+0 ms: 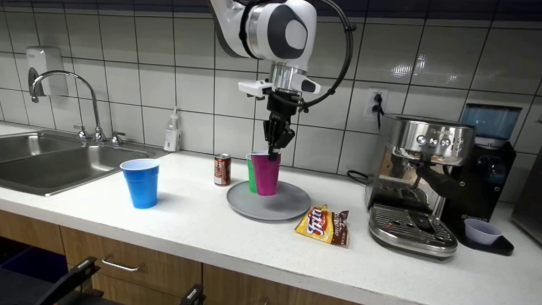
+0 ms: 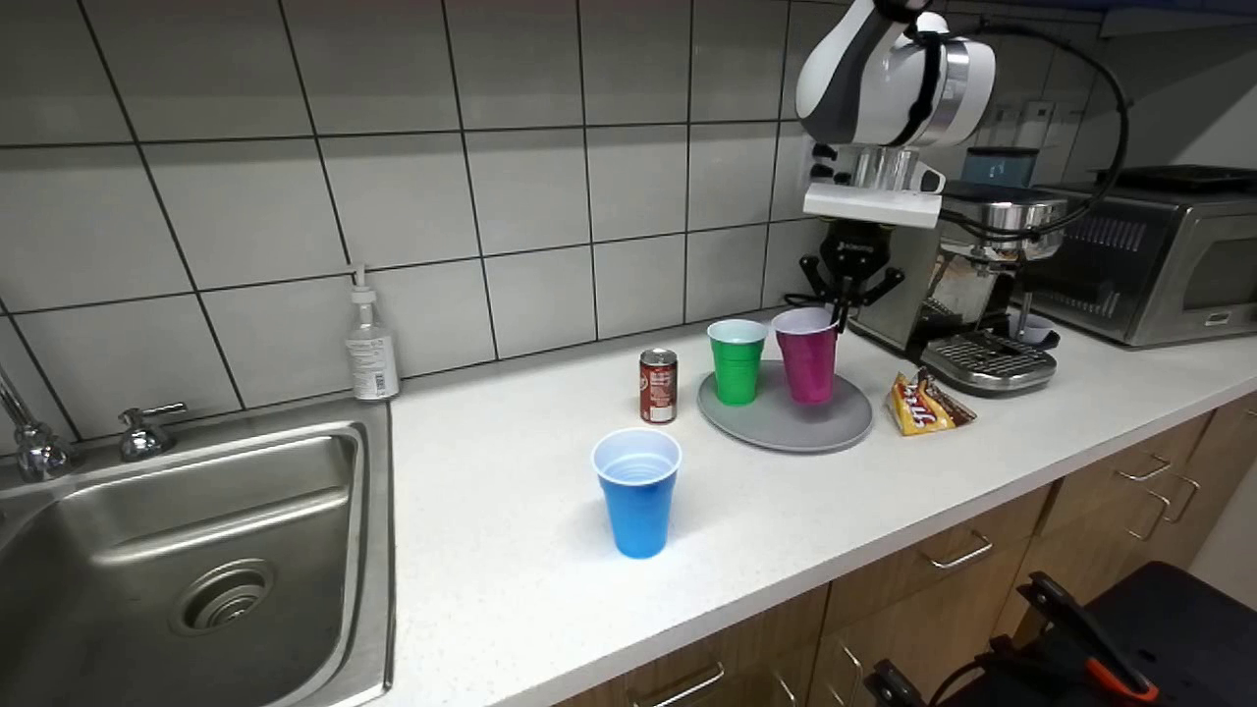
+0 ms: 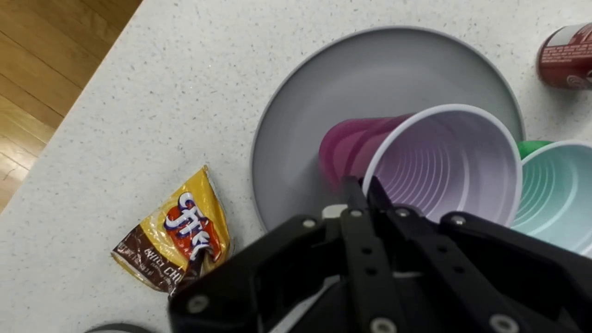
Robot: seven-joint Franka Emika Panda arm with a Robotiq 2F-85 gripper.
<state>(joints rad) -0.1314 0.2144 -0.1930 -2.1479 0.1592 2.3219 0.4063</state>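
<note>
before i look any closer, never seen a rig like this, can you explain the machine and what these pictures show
The machine is a white-and-grey jointed robot arm, ending in a black two-fingered claw. Two pictures are taken from outside it, from different places; the third from its wrist, looking down past the claw. The claw is shut on the rim of a tapered magenta plastic cup, which it holds over a round grey plate; whether the cup's base touches is hard to tell. A tapered green plastic cup stands on the plate. Around them on the white counter are a tapered blue plastic cup, a red metal drink can, a yellow-and-brown snack bag and a boxy silver coffee machine.
</note>
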